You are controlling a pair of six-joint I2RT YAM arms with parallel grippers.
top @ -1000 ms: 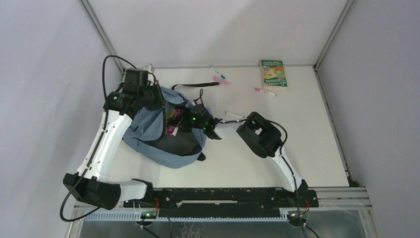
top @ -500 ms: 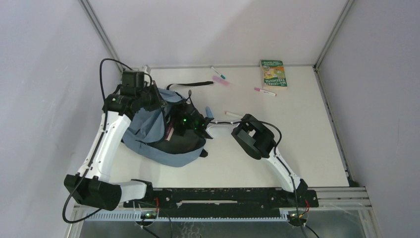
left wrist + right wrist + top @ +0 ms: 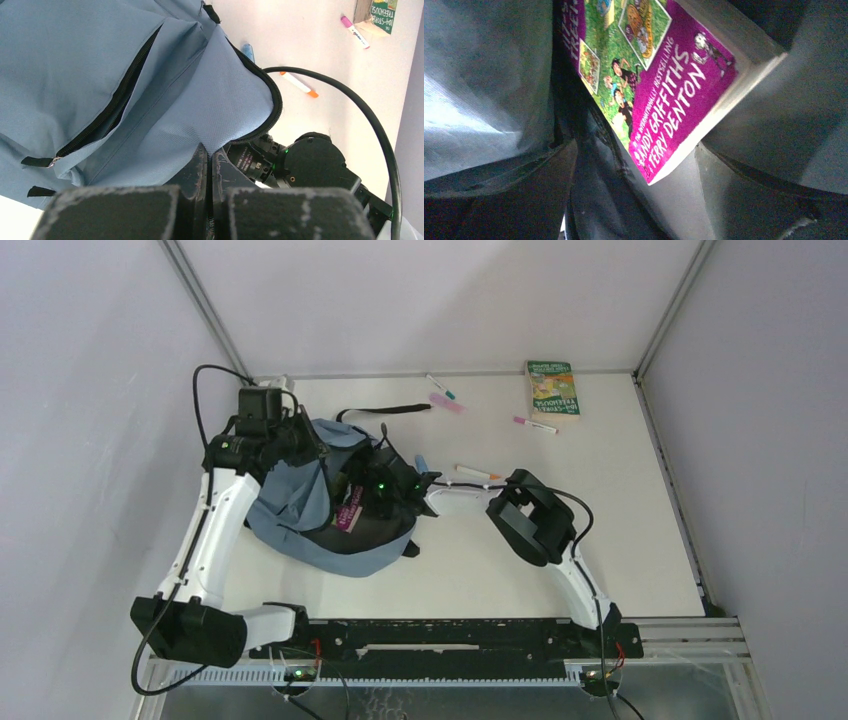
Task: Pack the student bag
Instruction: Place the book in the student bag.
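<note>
**Purple book let go inside the bag**

Over the last second the right end effector [image 3: 368, 498] has been moved a little toward the front within the mouth of the bag [image 3: 290, 502], and its jaws have been spread from a partial closure to wide. In the right wrist view the purple book [image 3: 644, 85] is seen lying loose between the parted fingers, on the dark lining. The book is therefore judged to be released and packed, though one corner still shows at the opening in the top view.

The left end effector [image 3: 207, 157] is clamped tight on the flap [image 3: 220, 105], by which the opening is held up. The bag lies on the left of the surface [image 3: 620, 540], toward the far side.

Counted:
- One bag.
- Two books: the purple one in the bag, and a green book [image 3: 552, 387] at the far right.
- Three markers [image 3: 535, 424], all well apart from the bag except the orange-tipped one nearer the middle.
- One pink piece [image 3: 447, 402], possibly an eraser.
- One blue item [image 3: 422, 463] just beside the bag, too small to identify.

Most of the packing is thus judged still to be done.
</note>
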